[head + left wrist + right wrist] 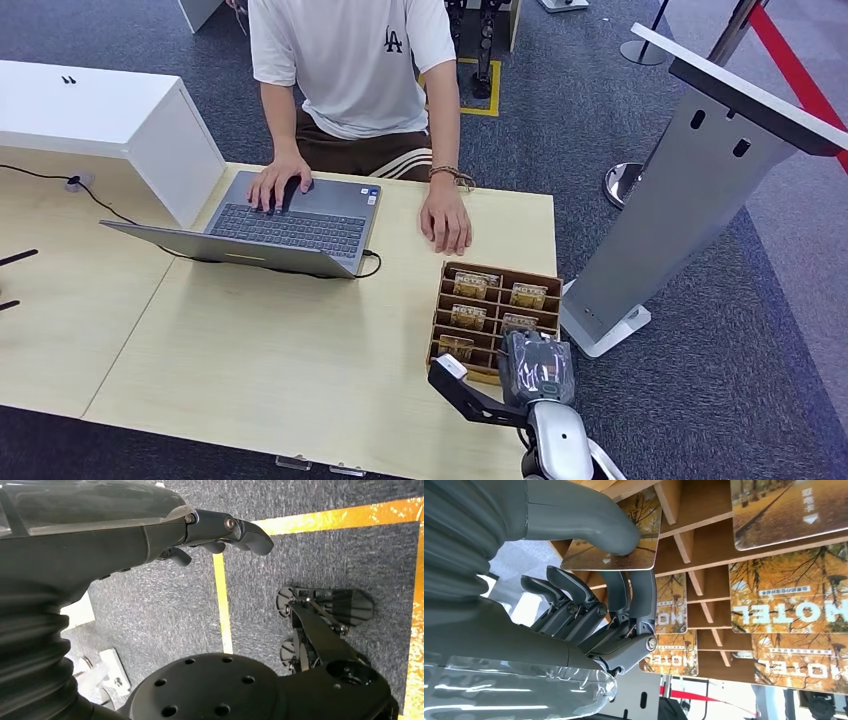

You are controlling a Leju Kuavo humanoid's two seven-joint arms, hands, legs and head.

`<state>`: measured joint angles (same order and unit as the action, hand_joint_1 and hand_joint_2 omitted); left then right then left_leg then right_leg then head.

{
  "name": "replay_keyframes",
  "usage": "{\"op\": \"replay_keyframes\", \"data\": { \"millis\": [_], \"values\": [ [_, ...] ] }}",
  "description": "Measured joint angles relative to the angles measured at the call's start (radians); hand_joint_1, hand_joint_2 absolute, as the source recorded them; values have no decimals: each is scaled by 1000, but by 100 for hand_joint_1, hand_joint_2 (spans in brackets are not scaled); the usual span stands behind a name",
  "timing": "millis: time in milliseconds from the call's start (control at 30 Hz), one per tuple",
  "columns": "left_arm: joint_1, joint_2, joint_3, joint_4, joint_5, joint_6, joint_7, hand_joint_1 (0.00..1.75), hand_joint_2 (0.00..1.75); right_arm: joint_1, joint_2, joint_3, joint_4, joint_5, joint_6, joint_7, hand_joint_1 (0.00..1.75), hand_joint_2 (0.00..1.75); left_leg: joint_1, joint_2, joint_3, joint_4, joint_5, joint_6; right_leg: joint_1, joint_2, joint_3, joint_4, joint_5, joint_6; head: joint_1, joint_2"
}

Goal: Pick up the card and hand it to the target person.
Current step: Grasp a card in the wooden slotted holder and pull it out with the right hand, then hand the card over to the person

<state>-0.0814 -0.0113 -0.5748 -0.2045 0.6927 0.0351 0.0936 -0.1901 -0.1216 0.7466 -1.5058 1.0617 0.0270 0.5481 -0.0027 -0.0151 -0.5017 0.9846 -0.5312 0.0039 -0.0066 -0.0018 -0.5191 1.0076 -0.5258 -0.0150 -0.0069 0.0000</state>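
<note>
Right hand (537, 365) sits over the near right corner of the wooden card rack (446, 300), which stands at the right edge of the table (250, 360), toward its near side. Right wrist view: thumb (589, 517) presses on the face of one card (624, 555) and fingers (636, 597) close up beneath it, so the card is pinched between them. Held card is tilted out from its slot, one edge still close to a wooden divider; whether it is fully free of the rack, cannot tell. Other cards (789, 597) remain in neighbouring compartments, printed with autumn trees and the word HOTEL.

Left hand (220, 532) hangs over grey carpet (165, 610) crossed by a yellow line (223, 610). Its fingers are bent loosely inward with nothing between them.

A person (350, 60) in a white T-shirt sits at the far edge of the table. One of their hands (278, 182) rests on the open laptop (290, 222); their other hand (446, 220) lies flat on the table just beyond the rack. A white box (100, 115) stands on the far left part of the table.
</note>
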Motion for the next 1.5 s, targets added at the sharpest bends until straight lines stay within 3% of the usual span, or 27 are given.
{"op": "replay_keyframes", "data": {
  "millis": [267,667,1067,1233,1500],
  "values": [
    [1,7,-7,1,13,5,-11,0,175,-8,-54,-111,-146,-18,64,18,175,175,0,0,-1,1,0,0,0,0,0,0,1,0,1,0],
    [1,18,-19,2,30,-14,-31,0,175,-77,-197,-296,-497,-367,88,22,175,175,0,0,-1,1,0,0,0,0,-1,0,1,0,-1,0],
    [0,25,-48,2,30,-25,-36,0,175,-83,-229,-334,-612,-861,24,-122,175,175,0,0,-1,1,0,0,0,0,-1,0,1,0,0,0],
    [0,29,-57,1,30,-28,-36,0,175,-84,-234,-334,-618,-934,22,-142,175,175,0,0,-1,1,0,0,0,0,-1,0,1,0,0,0],
    [-1,33,-69,2,30,-42,-36,0,175,-84,-244,-332,-619,-946,16,-143,171,175,0,0,-2,1,0,0,0,0,-1,0,1,0,0,0]
  ]
}}
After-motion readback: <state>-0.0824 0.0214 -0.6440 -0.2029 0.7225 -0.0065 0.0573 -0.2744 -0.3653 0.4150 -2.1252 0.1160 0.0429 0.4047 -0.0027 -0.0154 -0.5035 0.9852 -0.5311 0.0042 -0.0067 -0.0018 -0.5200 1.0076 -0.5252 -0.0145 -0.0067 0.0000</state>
